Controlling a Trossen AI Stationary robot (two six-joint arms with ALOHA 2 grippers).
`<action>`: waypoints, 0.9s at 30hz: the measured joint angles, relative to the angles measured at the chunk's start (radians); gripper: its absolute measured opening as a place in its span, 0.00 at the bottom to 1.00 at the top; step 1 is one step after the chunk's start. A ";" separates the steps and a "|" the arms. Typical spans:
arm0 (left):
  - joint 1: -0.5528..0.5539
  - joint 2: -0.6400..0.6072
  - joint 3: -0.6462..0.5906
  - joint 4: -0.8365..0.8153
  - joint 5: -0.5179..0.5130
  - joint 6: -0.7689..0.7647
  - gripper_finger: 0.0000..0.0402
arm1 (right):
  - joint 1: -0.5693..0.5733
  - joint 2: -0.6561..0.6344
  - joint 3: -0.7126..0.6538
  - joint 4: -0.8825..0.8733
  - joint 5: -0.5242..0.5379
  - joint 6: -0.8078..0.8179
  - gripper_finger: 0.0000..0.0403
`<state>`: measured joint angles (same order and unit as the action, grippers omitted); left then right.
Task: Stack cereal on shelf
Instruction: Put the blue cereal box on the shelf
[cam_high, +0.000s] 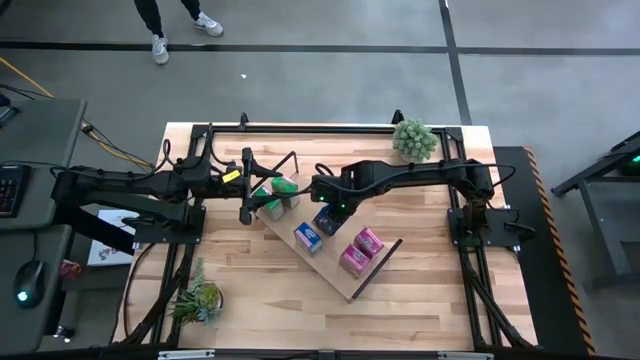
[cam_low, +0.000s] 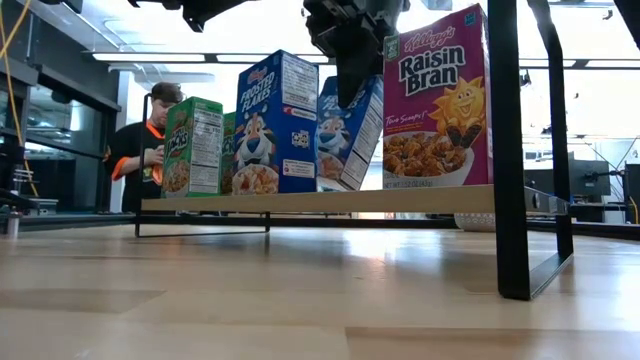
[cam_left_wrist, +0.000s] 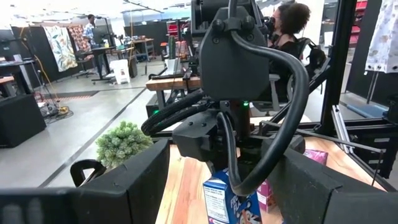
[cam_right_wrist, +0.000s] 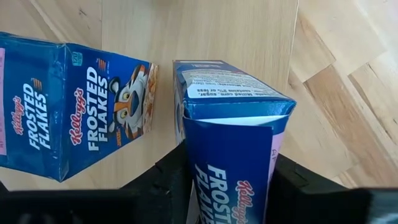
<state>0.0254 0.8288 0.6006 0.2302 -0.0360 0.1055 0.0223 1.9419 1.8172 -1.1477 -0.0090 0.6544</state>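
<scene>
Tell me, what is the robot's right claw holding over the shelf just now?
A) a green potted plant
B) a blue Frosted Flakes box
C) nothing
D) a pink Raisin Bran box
B: the right gripper is clamped on a blue Frosted Flakes box, which tilts above the shelf in the low view.

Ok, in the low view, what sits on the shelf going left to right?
Green cereal box → upright blue Frosted Flakes box → tilted blue box, gripped from above by the right gripper → pink Raisin Bran box.
</scene>
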 joint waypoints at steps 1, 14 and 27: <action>0.000 0.000 0.000 0.000 0.000 0.000 0.61 | 0.000 0.000 0.000 0.000 0.000 0.000 0.33; 0.000 0.000 0.000 0.000 0.000 0.000 0.61 | 0.000 0.000 0.000 0.008 -0.032 0.017 0.45; 0.000 0.000 0.000 0.000 0.000 0.001 0.61 | 0.000 0.000 0.000 0.072 -0.078 0.029 0.46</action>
<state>0.0257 0.8287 0.6006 0.2298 -0.0364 0.1062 0.0227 1.9419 1.8172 -1.0756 -0.0867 0.6838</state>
